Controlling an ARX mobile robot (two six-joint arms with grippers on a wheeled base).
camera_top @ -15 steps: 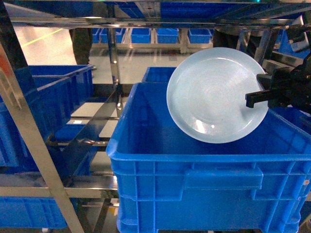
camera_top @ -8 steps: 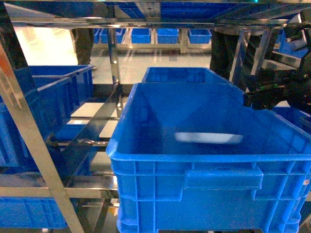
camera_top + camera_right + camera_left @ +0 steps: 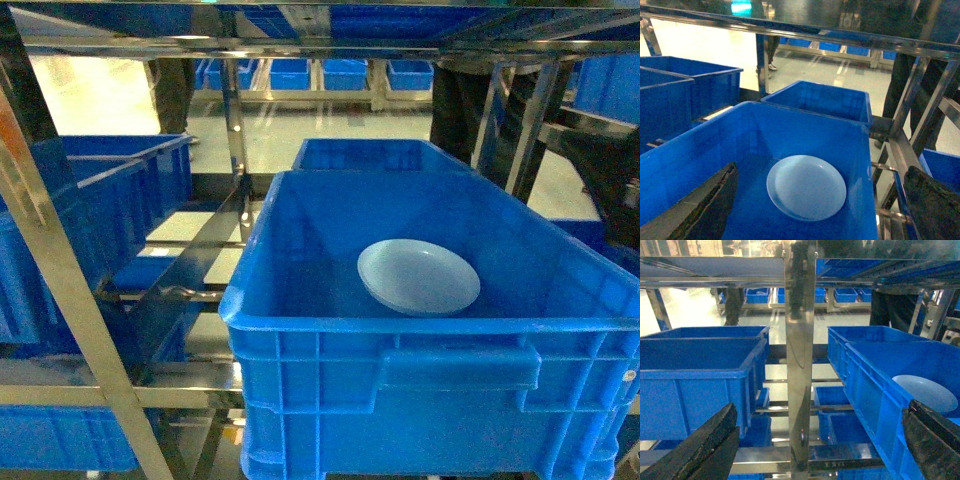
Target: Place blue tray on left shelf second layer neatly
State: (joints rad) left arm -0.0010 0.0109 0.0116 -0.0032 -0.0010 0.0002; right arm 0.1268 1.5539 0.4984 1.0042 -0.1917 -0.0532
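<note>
A pale blue tray (image 3: pixel 419 277) lay flat on the floor of a deep blue crate (image 3: pixel 440 360), which stood on a tier of a stainless-steel rack (image 3: pixel 60 290). The tray rested near the middle of the crate floor, somewhat toward the right wall, and touched none of the walls.

Both tools were empty. The right tool (image 3: pixel 815 200) hung with its two dark fingers (image 3: pixel 707 207) spread wide, one at each lower corner of its wrist view. The tray lay straight ahead and below, between them. The left tool (image 3: pixel 815 440) was spread wide too, and faced a vertical steel post (image 3: pixel 799 365). The tray lay off to its right, beyond the crate wall. The right arm seemed much the nearer, so any further nudge would likely fall to it.

The tray looked close to round, so no long axis could be told.

The head view showed neither tool clearly, only the crate, the tray and other crates behind and to the left. The right wrist view showed the whole tray from above. The left wrist view caught only its far part over the crate rim, and it also showed another crate (image 3: pixel 700 385) left of the post.
</note>
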